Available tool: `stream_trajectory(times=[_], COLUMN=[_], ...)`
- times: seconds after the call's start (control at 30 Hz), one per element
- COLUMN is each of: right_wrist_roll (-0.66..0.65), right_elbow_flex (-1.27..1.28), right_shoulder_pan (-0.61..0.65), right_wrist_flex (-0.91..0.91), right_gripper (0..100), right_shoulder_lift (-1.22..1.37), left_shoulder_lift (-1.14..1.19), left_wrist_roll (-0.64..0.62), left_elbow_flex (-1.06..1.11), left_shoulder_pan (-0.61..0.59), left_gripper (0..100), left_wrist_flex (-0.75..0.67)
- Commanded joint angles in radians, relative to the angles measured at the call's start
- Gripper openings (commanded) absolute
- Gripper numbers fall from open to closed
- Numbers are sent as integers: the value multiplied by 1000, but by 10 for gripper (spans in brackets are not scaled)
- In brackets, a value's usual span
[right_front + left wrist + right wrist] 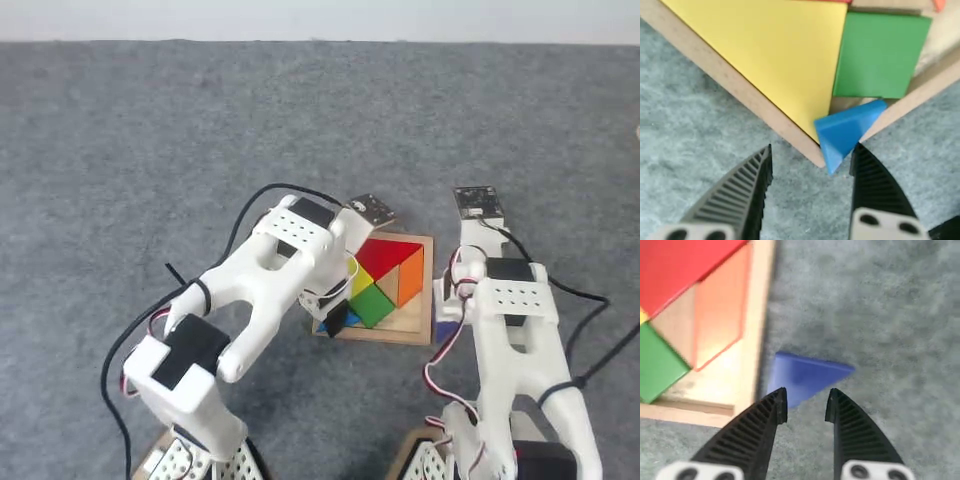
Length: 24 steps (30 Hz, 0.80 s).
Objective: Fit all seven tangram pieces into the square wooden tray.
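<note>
The square wooden tray (428, 288) holds a red triangle (392, 255), an orange piece (411, 275), a yellow triangle (765, 50) and a green square (880, 52). A small light-blue triangle (845, 132) sits tilted across the tray's near left corner, half over the rim. My left gripper (812, 149) is open just in front of it, one finger (872, 185) close beside it. A dark blue triangle (802, 377) lies flat on the carpet outside the tray's right rim (762, 315). My right gripper (807, 394) is open, its tips at that triangle's near edge.
Grey carpet covers the table all around. The left arm (270, 280) stretches over the tray's left side and the right arm (510, 330) stands along its right side. Bare wood shows in the tray's near right part (710, 385).
</note>
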State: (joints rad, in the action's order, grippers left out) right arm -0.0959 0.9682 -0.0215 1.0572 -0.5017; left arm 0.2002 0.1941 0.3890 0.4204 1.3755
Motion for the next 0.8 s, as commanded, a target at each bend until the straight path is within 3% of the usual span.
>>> stream_trajectory(times=[0.0,0.3,0.77], right_wrist_roll=[12,32,25], right_elbow_flex=[-11,97,100], right_shoulder_pan=[-90,-148,-116], right_wrist_flex=[44,62,64], right_gripper=[134,134,133], right_shoulder_lift=[-105,-406,-398], left_shoulder_lift=[-8,-6,-15], left_wrist_roll=[2,-2,-2], left_elbow_flex=[-35,-61,-156], left_shoulder_pan=[5,14,5], left_gripper=[240,240,239], left_wrist_flex=[8,8,97])
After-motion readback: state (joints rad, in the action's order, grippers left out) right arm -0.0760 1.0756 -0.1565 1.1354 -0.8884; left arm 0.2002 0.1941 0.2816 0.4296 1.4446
